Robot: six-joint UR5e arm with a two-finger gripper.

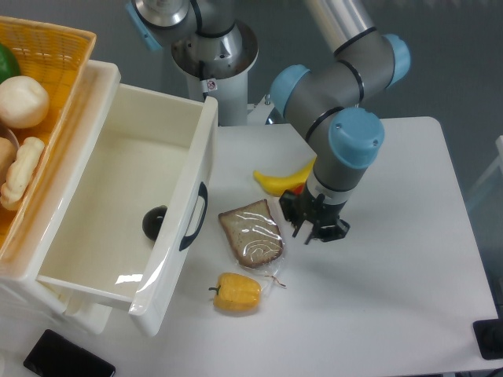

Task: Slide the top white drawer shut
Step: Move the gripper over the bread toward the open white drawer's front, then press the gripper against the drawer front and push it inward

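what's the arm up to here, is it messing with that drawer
Not touching it yet. The top white drawer stands pulled far out, a dark round item inside. The gripper hangs over the table right of the bread slice, partly hiding the banana and a red item. It holds nothing visible; whether its jaws are open is unclear. A yellow pepper lies nearer the front.
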